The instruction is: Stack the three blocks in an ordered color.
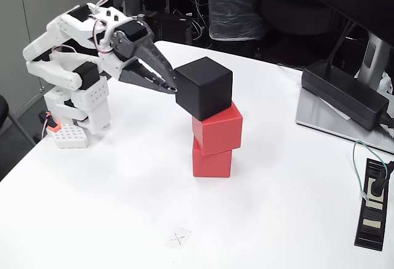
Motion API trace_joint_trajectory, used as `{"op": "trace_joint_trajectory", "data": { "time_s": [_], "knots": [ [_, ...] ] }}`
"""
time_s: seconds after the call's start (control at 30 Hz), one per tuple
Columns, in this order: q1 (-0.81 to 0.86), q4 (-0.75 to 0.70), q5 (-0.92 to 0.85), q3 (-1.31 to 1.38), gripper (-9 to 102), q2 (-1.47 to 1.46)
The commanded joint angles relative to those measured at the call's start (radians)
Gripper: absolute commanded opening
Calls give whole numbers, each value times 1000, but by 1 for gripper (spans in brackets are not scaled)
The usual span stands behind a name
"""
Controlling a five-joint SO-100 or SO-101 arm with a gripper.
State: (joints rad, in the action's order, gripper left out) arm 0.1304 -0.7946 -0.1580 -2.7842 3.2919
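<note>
Fixed view: two red blocks (213,143), one black block (205,87).

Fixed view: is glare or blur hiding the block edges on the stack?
In the fixed view, soft even light, no glare; matte black cube and both matte red cubes show crisp edges, faint shadows on the white table; dark gripper fingers blend into the black cube.

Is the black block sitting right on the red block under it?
Touching. In the fixed view, the black block rests tilted on the upper red block, with no gap between them.
</note>
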Motion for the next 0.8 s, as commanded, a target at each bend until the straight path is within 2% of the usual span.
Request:
{"op": "trace_joint_trajectory", "data": {
  "time_s": [0.0, 0.17, 0.77],
  "knots": [
    [58, 17, 12, -3, 0, 26],
    [118, 26, 12, -17, 0, 32],
    [110, 31, 12, -212, 0, 35]
  ]
}}
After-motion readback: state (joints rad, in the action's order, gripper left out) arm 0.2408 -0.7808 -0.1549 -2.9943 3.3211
